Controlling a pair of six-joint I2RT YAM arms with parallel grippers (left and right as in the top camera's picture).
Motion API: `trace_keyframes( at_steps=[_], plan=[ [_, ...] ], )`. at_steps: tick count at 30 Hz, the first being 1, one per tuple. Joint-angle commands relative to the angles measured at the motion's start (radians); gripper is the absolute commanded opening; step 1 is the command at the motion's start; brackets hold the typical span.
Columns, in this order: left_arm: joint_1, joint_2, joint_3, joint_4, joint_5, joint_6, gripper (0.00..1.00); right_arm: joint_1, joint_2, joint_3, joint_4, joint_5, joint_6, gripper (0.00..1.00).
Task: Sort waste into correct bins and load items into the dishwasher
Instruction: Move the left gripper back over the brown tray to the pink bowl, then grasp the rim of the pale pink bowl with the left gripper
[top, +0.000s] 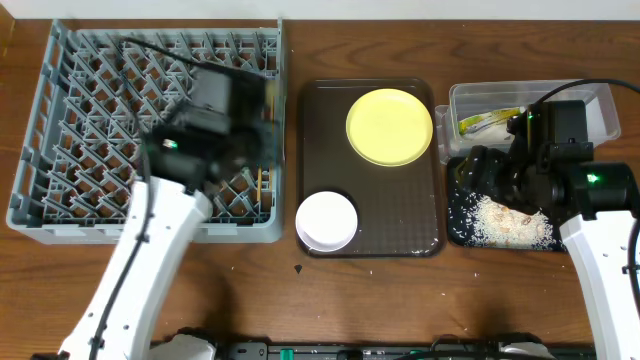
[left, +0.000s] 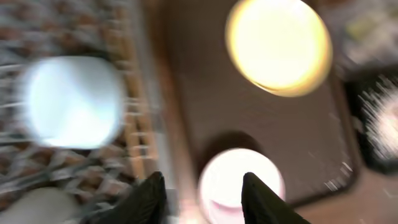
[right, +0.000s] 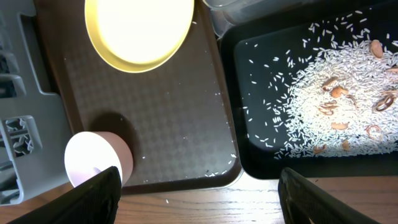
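While the left claw (left: 202, 182) and right claw (right: 199, 179) both stand apart and empty, we judge the white bowl (top: 326, 220), on the brown tray (top: 385, 205) beside the rack (top: 60, 225), light, rigid and slippery, best gripped at its rim.

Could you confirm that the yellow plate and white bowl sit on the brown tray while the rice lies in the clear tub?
Not quite: the rice lies in the black tray, not the clear tub, as the right wrist view shows. The yellow plate and white bowl do sit on the brown tray.
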Motion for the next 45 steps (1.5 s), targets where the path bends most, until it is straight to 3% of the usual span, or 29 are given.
trace_keyframes(
  at_steps=[1, 3, 5, 9, 13, 25, 30, 36, 45],
  plan=[
    [-0.140, 0.066, -0.079, 0.003, 0.023, -0.081, 0.34, -0.005, 0.001, -0.004, 0.002, -0.005, 0.011, 0.79],
    [-0.194, 0.104, -0.122, 0.029, 0.010, -0.130, 0.24, -0.005, 0.001, -0.004, -0.001, -0.005, 0.011, 0.79],
    [-0.231, 0.149, -0.162, 0.071, -0.011, -0.185, 0.19, -0.005, 0.002, -0.004, -0.005, -0.005, 0.011, 0.79],
    [-0.299, 0.293, -0.185, 0.164, 0.035, -0.209, 0.29, -0.005, 0.002, -0.005, -0.004, -0.005, 0.011, 0.80],
    [-0.379, 0.410, -0.185, 0.187, 0.010, -0.238, 0.29, -0.005, 0.002, -0.005, -0.006, -0.005, 0.011, 0.80],
    [-0.488, 0.421, -0.172, 0.327, 0.106, -0.256, 0.28, -0.005, 0.009, -0.005, 0.010, -0.005, 0.011, 0.80],
    [-0.473, 0.375, -0.092, 0.179, 0.024, -0.249, 0.30, -0.005, 0.014, -0.005, 0.010, -0.005, 0.011, 0.80],
    [-0.406, 0.308, -0.065, 0.006, -0.224, -0.253, 0.49, -0.005, 0.014, -0.005, 0.010, -0.005, 0.011, 0.80],
    [-0.282, 0.420, -0.175, 0.082, -0.206, -0.252, 0.50, -0.005, 0.014, -0.005, 0.010, -0.005, 0.012, 0.80]
  ],
)
